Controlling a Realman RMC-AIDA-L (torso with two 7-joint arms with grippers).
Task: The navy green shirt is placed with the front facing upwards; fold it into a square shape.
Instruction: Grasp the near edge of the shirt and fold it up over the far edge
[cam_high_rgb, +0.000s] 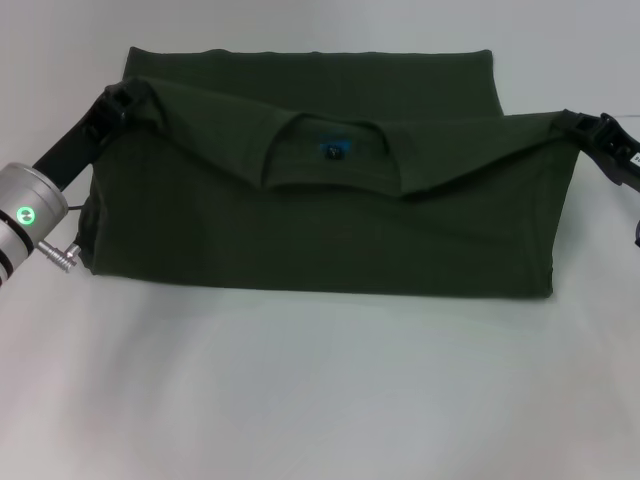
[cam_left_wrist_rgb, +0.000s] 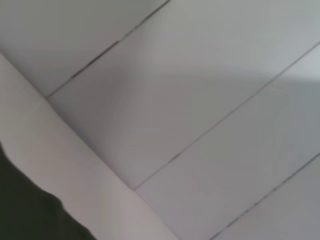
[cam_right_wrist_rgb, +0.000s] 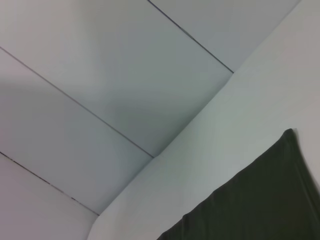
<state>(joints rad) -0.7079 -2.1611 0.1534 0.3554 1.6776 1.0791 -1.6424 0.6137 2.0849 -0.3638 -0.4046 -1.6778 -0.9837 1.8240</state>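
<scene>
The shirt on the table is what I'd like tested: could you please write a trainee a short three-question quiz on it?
1. True or false: the navy green shirt lies completely flat.
2. Which claw holds which end? A: left claw at the robot's left, right claw at its right. B: the reverse.
3. What small coloured item shows inside the collar?

Key: 1 false, its upper edge is lifted. 2 A. 3 a blue neck label.

The shirt (cam_high_rgb: 320, 215) hides its own chest under the folded-over top part, so no lettering shows, and the small blue label (cam_high_rgb: 334, 151) inside the collar is too small to read. At the shirt's 2 upper corners, cloth covers the tips of the left gripper (cam_high_rgb: 128, 100) and right gripper (cam_high_rgb: 574, 125). Both wrist views catch only a dark corner of the shirt, cut off at the picture's edge.
</scene>
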